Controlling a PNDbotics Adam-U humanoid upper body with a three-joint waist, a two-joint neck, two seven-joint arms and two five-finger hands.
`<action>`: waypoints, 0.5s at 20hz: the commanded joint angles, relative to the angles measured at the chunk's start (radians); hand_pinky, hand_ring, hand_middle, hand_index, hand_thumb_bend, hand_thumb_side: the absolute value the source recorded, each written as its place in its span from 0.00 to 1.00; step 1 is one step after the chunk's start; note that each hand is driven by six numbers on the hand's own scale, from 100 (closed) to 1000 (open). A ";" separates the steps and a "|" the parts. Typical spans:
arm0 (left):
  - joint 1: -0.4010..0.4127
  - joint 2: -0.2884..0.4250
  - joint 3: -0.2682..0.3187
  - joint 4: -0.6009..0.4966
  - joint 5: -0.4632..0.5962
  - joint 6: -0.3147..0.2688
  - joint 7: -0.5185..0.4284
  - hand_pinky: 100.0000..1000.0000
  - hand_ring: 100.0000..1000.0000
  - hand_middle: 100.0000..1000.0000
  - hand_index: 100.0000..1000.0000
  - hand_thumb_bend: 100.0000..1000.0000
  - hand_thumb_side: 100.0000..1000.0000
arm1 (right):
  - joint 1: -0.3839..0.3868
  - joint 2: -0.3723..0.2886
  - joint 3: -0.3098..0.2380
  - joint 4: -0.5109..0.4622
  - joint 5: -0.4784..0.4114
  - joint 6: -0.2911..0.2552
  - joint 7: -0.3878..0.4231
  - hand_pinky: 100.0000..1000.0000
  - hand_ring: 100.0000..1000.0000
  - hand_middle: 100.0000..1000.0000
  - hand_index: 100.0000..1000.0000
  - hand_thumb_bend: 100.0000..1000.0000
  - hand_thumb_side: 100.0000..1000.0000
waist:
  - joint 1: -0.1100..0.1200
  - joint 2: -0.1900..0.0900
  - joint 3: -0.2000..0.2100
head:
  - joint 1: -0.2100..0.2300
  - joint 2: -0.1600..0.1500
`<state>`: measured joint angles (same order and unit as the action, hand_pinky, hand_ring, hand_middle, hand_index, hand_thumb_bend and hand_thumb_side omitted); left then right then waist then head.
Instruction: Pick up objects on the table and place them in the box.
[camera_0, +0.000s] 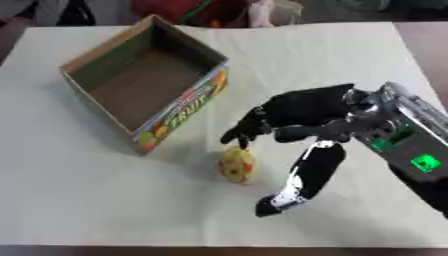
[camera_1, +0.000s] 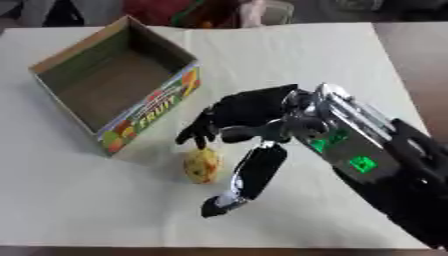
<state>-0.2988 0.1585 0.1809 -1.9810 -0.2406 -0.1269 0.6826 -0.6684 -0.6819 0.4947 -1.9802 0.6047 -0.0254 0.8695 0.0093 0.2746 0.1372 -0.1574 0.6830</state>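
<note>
A small yellow oval object with red speckles (camera_0: 237, 165) lies on the table just in front of the box. The open cardboard box (camera_0: 145, 80), printed with fruit pictures on its side, stands at the back left and looks empty. My right hand (camera_0: 297, 117) comes in from the right and hovers over the yellow object. Its fingertips (camera_0: 236, 137) point down and are still a little above the object's top, while the thumb (camera_0: 302, 182) stretches down past its right side. The hand is open and holds nothing. My left hand shows in neither view.
A pale cloth covers the table (camera_0: 87, 200). Its brown edge runs along the front and right. Beyond the far edge lie red and dark items (camera_0: 201, 10).
</note>
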 joint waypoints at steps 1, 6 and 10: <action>-0.009 0.016 -0.001 -0.019 0.002 -0.001 -0.004 0.31 0.43 0.39 0.52 0.00 0.82 | -0.011 -0.005 -0.001 -0.020 0.063 0.004 -0.022 0.63 0.73 0.69 0.97 0.46 0.71 | 0.000 -0.014 0.003 | -0.004 -0.009; -0.009 0.012 -0.001 -0.019 0.003 -0.002 -0.006 0.31 0.43 0.39 0.52 0.00 0.82 | -0.001 0.006 0.005 0.006 0.139 -0.005 -0.049 0.64 0.74 0.71 0.96 0.45 0.70 | 0.001 -0.008 0.008 | -0.007 -0.016; -0.010 0.008 -0.001 -0.019 0.004 -0.002 -0.006 0.31 0.43 0.39 0.52 0.00 0.82 | 0.000 0.019 0.009 0.066 0.184 -0.017 -0.065 0.64 0.75 0.73 0.96 0.46 0.70 | 0.003 -0.003 0.010 | -0.011 -0.022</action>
<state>-0.2989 0.1575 0.1807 -1.9810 -0.2383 -0.1286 0.6803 -0.6589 -0.6578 0.5095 -1.9239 0.7703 -0.0396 0.8132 0.0101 0.2851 0.1466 -0.1643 0.6738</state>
